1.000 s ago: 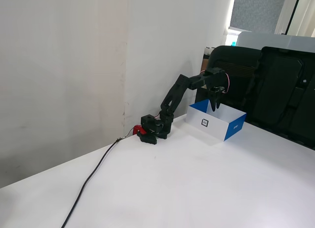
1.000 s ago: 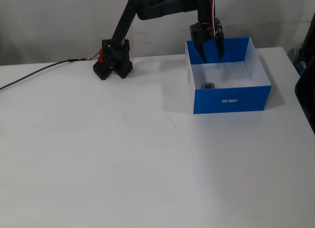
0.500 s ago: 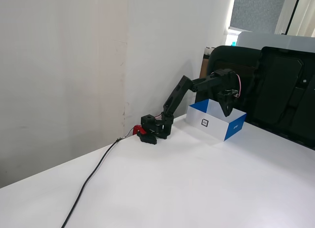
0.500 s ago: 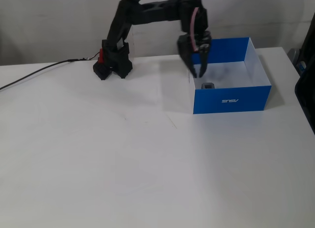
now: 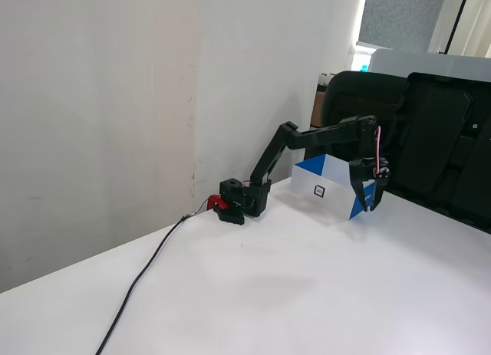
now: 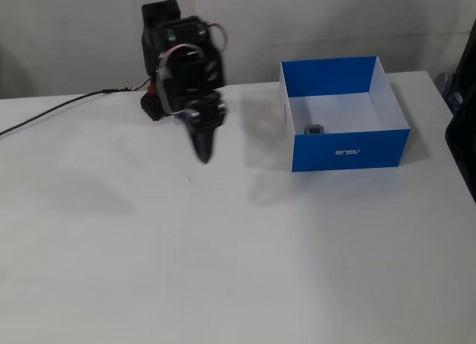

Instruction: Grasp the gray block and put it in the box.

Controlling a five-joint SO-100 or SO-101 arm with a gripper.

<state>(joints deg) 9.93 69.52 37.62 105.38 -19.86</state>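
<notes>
The gray block (image 6: 315,129) lies inside the box (image 6: 349,148), on its white floor near the front blue wall. In a fixed view the box (image 5: 321,189) shows its white side with a small black square mark, and the block is hidden there. My gripper (image 6: 202,157) hangs pointing down over the bare table, well to the left of the box and outside it. From the side, my gripper (image 5: 370,208) has its fingers a little apart with nothing between them.
The arm's base (image 6: 168,102), with a red part on it, stands at the table's far edge. A black cable (image 6: 52,115) runs left from it. Black chairs (image 5: 437,140) stand behind the table, and a white wall (image 5: 115,102) runs along its back.
The arm has swung out of the box and away over the open table, the gripper empty. The gray block has stayed where it lay in the box.
</notes>
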